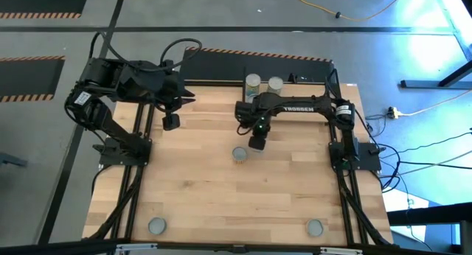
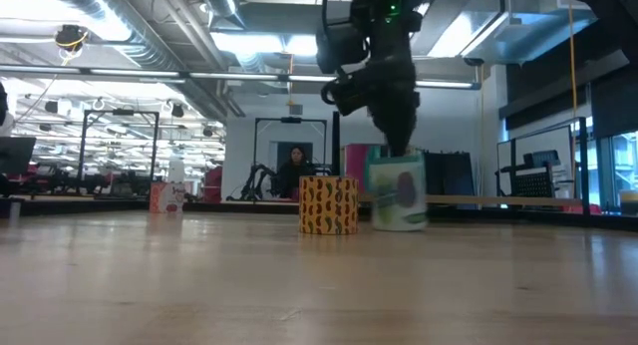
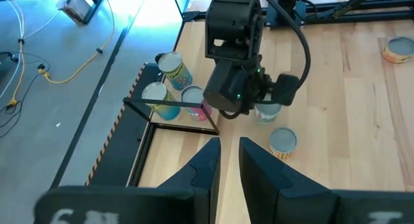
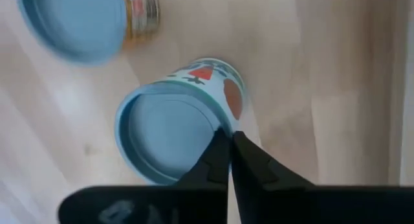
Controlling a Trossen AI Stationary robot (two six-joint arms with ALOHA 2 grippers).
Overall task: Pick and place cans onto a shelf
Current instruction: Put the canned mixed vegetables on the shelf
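Can (image 4: 169, 134) upright on table (image 1: 221, 203), axis vertical, right gripper (image 4: 229, 156) jaws pinching rim

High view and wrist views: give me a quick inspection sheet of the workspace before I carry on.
Surface: wooden table, only cans on it.
Job's things: three cans at the shelf; green-label can and patterned can mid-table; two edge cans opposite the shelf.
Clutter: nothing seen.
Grippers: right gripper shut at the green-label can's rim; left gripper open, empty, waiting aside.
Cables: yellow cable on the floor.
Surroundings: person beyond the table.
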